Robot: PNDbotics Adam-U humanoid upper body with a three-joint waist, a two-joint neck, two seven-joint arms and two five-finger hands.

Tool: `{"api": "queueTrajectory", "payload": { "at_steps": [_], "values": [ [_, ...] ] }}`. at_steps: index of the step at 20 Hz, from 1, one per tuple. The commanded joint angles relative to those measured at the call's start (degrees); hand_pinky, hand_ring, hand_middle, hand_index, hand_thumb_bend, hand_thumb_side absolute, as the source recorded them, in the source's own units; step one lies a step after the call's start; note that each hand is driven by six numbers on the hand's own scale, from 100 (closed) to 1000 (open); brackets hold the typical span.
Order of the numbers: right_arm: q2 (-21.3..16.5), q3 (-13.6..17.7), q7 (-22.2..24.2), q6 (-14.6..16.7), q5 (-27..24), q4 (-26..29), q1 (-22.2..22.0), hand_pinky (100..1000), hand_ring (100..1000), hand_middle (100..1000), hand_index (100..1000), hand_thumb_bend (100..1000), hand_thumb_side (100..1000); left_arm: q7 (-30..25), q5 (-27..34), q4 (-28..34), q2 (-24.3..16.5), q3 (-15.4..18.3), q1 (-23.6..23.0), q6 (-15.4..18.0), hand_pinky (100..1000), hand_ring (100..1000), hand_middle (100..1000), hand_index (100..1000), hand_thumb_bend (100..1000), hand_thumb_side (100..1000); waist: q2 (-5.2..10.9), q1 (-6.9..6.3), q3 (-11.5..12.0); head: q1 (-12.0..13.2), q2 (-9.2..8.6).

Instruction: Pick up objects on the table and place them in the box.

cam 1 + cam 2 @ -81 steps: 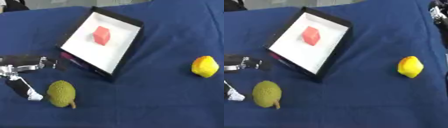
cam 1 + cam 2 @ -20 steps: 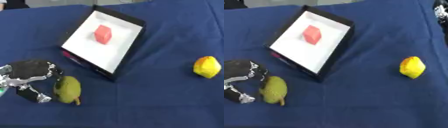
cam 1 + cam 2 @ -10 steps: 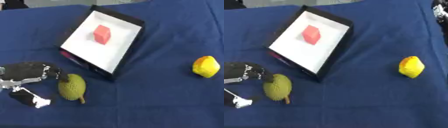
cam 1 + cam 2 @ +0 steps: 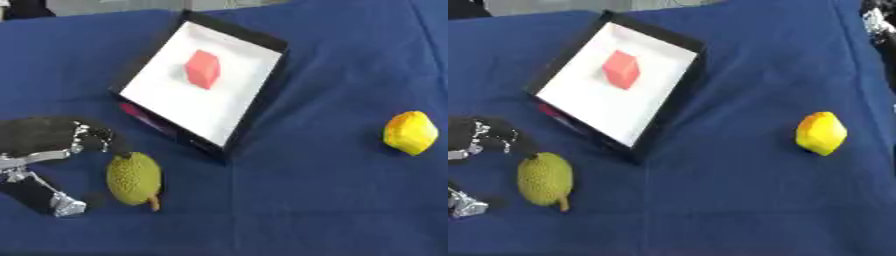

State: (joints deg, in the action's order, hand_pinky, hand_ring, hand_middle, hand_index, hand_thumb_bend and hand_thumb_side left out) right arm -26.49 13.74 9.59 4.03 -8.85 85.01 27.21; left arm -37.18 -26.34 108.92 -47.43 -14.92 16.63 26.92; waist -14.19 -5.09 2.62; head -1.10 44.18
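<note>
A green spiky fruit (image 4: 134,178) with a short stem lies on the blue cloth in front of the box. My left hand (image 4: 42,148) is just left of it, open, one finger (image 4: 91,138) above the fruit's top and a lower fingertip (image 4: 66,206) down on the cloth, not closed round it. The black box (image 4: 259,107) with a white inside lies tilted at the upper middle and holds a red cube (image 4: 202,69). A yellow lemon-like fruit (image 4: 409,133) sits alone at the right. A black and silver piece of my right hand (image 4: 877,21) shows at the top right corner.
The blue cloth (image 4: 297,210) covers the whole table. A wide stretch of cloth separates the box from the yellow fruit.
My left hand came in against the green fruit and tipped it a second ago. Since then its fingers have spread and the fruit has settled back on the cloth.
</note>
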Motion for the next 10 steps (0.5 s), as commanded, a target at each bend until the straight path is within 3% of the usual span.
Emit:
{"api": "queueTrajectory", "payload": {
  "at_steps": [1,10],
  "values": [
    [-1.7,0.2,0.2,0.2,0.0,0.6,0.7,1000,1000,1000,959,100,470,-1.6,-0.3,0.1,-0.7,1.1,1.3,3.4,880,835,806,886,377,309,0.09,0.64,-0.1,0.0,-0.06],
    [-1.5,0.1,0.2,0.1,-0.2,0.7,0.9,1000,1000,1000,959,100,470,-1.4,-1.0,-4.9,2.6,-0.7,3.6,2.0,895,872,849,910,350,351,-0.06,0.72,-0.5,0.2,-0.06]
  ]
}}
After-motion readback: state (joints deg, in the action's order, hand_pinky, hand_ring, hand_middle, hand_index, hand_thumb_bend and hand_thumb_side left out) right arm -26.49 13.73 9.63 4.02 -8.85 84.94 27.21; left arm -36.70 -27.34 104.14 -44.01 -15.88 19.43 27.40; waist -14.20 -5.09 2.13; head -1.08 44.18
